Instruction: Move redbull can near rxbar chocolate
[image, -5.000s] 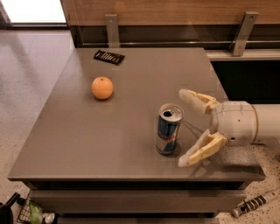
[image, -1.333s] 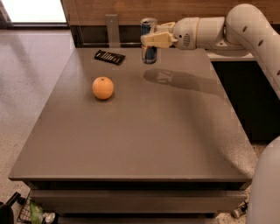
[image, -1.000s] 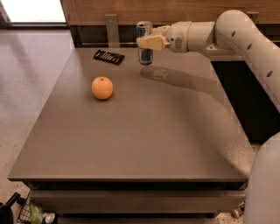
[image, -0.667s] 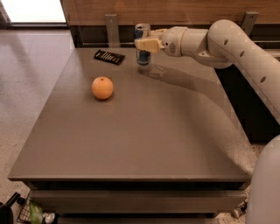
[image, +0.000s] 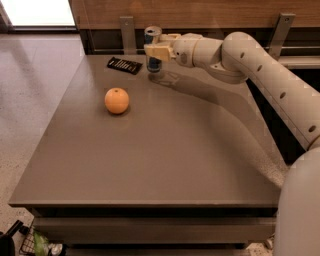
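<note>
So the gripper (image: 156, 50) is out at the far edge of the table (image: 175, 150), pinching the redbull can (image: 152, 36) around its middle. The can is upright with its silver top poking out above the fingers. The rxbar chocolate (image: 124, 65) lies flat just to its left, close but not touching. The base of the can is held a little above the tabletop.

Handling-wise, my guess is a thin aluminium can is stiff enough for a side pinch but dents if squeezed hard, and the smooth wall is a bit slippery. It's tall and slim, so it tips easily when let go. A mid-height grip across the round body, like it has now, seems the sensible spot.

Compared with five seconds back, it's a big change: the can stood at the near right of the table with the fingers spread on either side of it. Over the last second or so it has moved a bit further left toward the bar. The orange (image: 116, 100) and the bar haven't budged.
</note>
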